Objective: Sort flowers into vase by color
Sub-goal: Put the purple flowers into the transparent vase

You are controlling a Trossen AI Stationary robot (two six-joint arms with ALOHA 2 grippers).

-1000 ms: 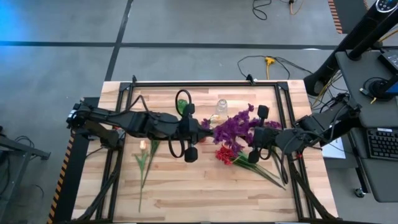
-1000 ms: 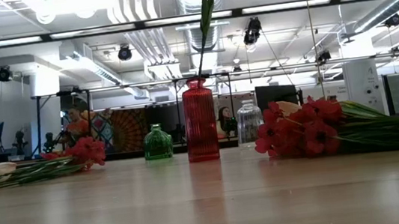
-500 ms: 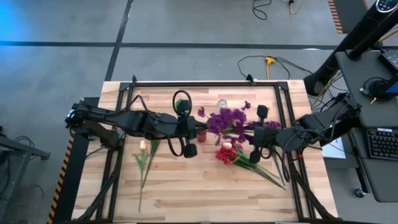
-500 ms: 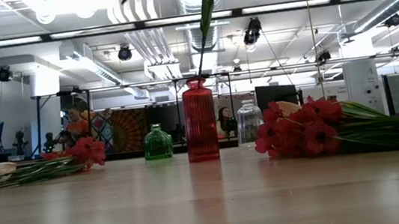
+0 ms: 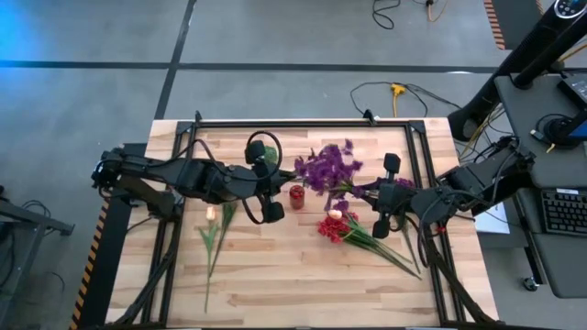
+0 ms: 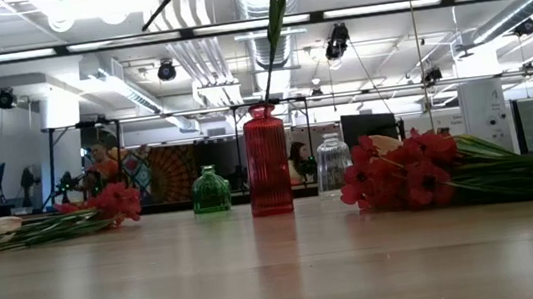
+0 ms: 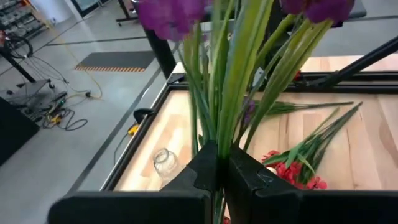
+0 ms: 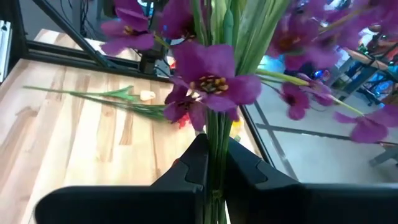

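Purple flowers (image 5: 326, 169) stand in a bunch above the table's middle, between my two grippers. My left gripper (image 5: 280, 191) is shut on green stems with purple blossoms (image 7: 169, 12) above it. My right gripper (image 5: 369, 196) is shut on a fuller purple bunch (image 8: 208, 78). Both are raised above the low view. A red vase (image 6: 268, 161) holds one cream flower by its stem (image 6: 273, 28). A green vase (image 6: 210, 191) and a clear vase (image 6: 332, 165) stand beside it. My left gripper pinches several green stems (image 7: 217, 134) between its two fingers (image 7: 202, 168), across the stems. The stems rise upright past the fingers, and the blossoms are well clear of the table. My right gripper pinches a tight bundle of stems (image 8: 215, 146) between its fingers (image 8: 196, 162), across the stems, just below the blossoms. The bunch stands upright in the hold, lifted clear.
Red flowers (image 5: 336, 227) with long stems lie on the table near my right gripper. A cream bud (image 5: 212, 214) and more stems (image 5: 209, 240) lie under my left arm. A black frame (image 5: 303, 124) runs along the far edge.
My left gripper has moved toward the table's left edge. The purple blossoms have shifted left and toward the far edge, uncovering the red vase and covering the clear vase in the high view.
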